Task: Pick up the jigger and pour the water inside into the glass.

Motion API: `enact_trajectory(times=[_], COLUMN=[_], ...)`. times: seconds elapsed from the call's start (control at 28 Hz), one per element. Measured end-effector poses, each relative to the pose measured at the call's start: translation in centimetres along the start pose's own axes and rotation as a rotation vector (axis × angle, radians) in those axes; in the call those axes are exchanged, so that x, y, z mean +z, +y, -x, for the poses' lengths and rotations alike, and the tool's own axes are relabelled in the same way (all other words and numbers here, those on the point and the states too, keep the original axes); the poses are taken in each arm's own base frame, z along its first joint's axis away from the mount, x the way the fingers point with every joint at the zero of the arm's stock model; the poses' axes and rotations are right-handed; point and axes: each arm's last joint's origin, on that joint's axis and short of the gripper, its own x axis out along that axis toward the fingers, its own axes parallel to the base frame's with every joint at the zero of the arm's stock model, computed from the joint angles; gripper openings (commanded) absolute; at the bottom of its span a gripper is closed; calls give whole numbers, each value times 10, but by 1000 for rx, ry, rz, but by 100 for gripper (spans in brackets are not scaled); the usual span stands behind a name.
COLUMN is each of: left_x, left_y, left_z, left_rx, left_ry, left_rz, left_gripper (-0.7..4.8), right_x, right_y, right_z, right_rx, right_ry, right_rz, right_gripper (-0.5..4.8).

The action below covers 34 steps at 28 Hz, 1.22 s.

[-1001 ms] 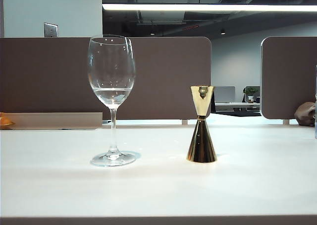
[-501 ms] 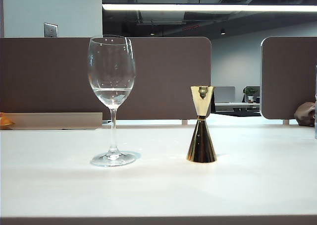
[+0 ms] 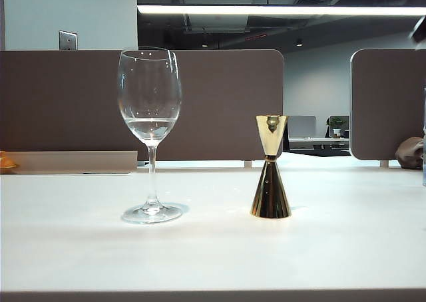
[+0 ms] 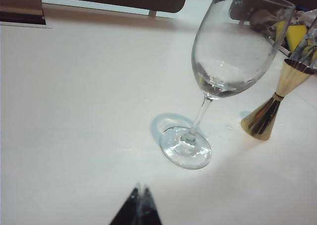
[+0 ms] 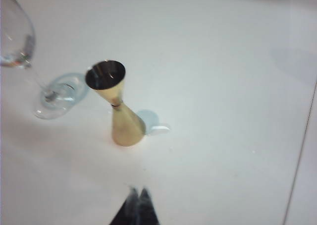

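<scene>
The gold jigger (image 3: 271, 175) stands upright on the white table (image 3: 213, 255), to the right of the clear stemmed glass (image 3: 150, 96). A shallow layer of water (image 3: 152, 125) lies in the glass's bowl. The jigger's top cup (image 5: 105, 75) looks dark inside, and I cannot tell whether it holds liquid. My right gripper (image 5: 138, 190) hovers shut and empty above the table, short of the jigger (image 5: 119, 111). My left gripper (image 4: 141, 188) is shut and empty too, a little way from the glass's foot (image 4: 185, 148), with the jigger (image 4: 270, 111) beyond it.
Brown partition panels (image 3: 219, 102) stand behind the table. A dark blurred arm part (image 3: 419, 29) shows at the exterior view's upper right edge. An orange thing (image 3: 6, 161) sits at far left and a brown object (image 3: 409, 152) at far right. A table edge (image 5: 299, 155) runs near the right gripper.
A dark blurred arm part has come into the exterior view's upper right corner. The glass and the jigger have not moved.
</scene>
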Motion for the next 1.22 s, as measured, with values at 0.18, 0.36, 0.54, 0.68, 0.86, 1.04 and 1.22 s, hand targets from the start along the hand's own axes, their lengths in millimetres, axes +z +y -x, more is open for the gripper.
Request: enact_trajectory(times=[0.18,0.36,0.54,0.68,0.86,1.04,1.22], left_x=[0,0,0,0,0,0,0], left_y=[0,0,0,0,0,0,0], left_z=[0,0,0,0,0,0,0], left_rx=[0,0,0,0,0,0,0], left_ry=[0,0,1,1,1,0,0], left_rz=[1,0,1,0,0,0,1], left_gripper=[-5,-5,-5,-5,-5,-5,-5], right_x=[0,1,0,-4,-6,-9,-18], right_y=[-1,-1,-6,-6,-6,-5,0], right_z=[-37,-73,-92,-96,-96,-99,-116], right_rx=[36,71,63,65,64,72,108], right_ry=[96,101,107,133,154,153,210], right_rz=[71,102,100,93,88,94,97], right_gripper=[-9,67,66,66,68,81,181])
